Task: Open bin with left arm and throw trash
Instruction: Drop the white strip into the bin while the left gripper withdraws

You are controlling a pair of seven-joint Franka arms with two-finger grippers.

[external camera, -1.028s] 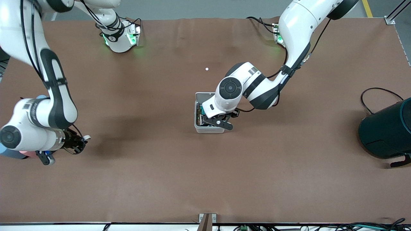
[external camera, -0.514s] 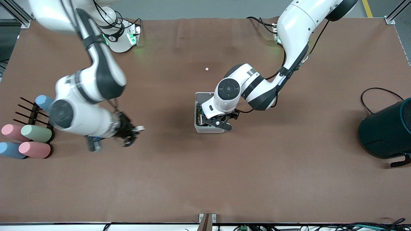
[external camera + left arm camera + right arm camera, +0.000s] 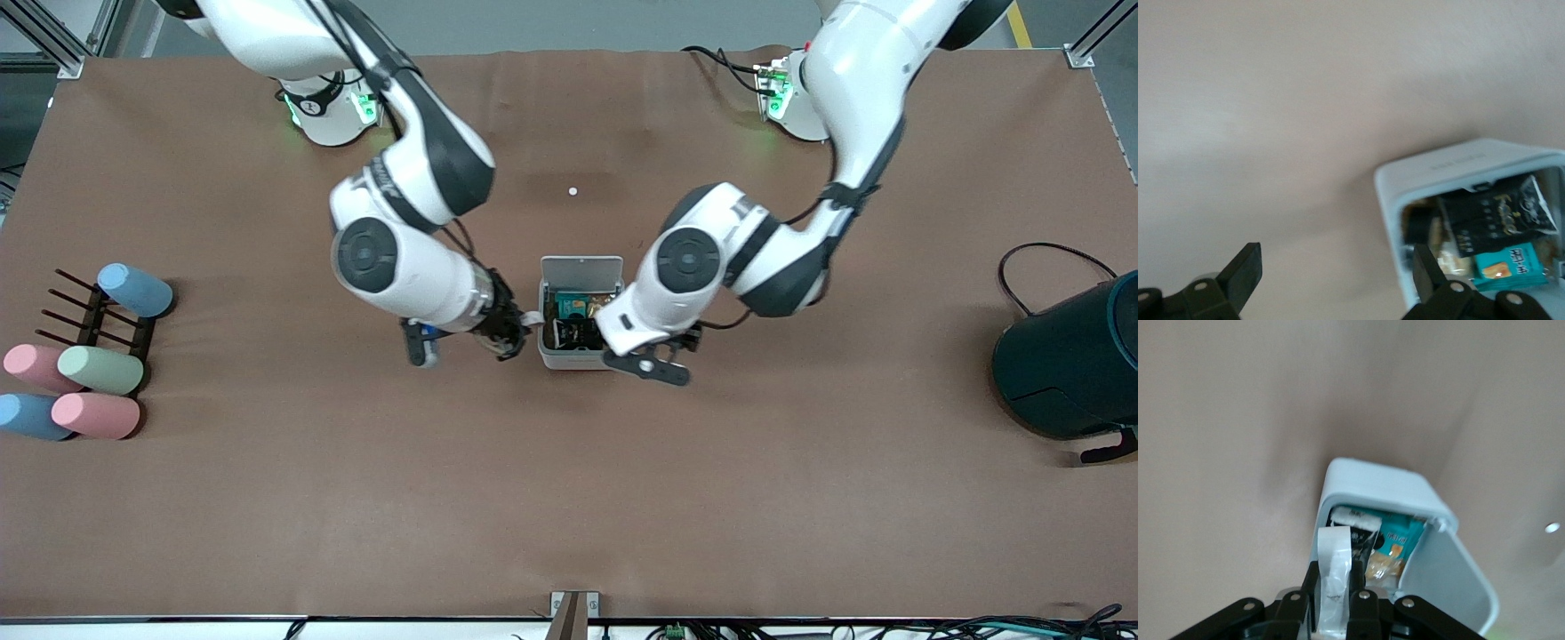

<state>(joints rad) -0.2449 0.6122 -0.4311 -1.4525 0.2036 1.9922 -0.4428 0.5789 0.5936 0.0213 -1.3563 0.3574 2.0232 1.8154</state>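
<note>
The small white-grey bin (image 3: 576,359) stands mid-table with its lid (image 3: 582,268) hinged up and open. Inside lie a dark snack wrapper (image 3: 1495,215) and teal and tan packets. A dark round shape (image 3: 1418,225) in one corner may be the tape ring. My right gripper (image 3: 514,327) is just beside the bin's rim, shut on the white twisted piece (image 3: 532,317), which also shows in the right wrist view (image 3: 1335,570). My left gripper (image 3: 638,349) is open and empty at the bin's edge toward the left arm's end, with one finger (image 3: 1426,265) over the rim (image 3: 1395,200).
Several pastel cylinders (image 3: 98,370) lie on and beside a black rack at the right arm's end. A large dark teal cylinder (image 3: 1071,360) with a black cable (image 3: 1022,258) stands at the left arm's end. A tiny white dot (image 3: 573,190) lies farther from the front camera than the bin.
My right arm swung from the cylinder rack to the bin, carrying the white piece. My left gripper moved off the top of the bin toward its own end. The lid now stands fully open.
</note>
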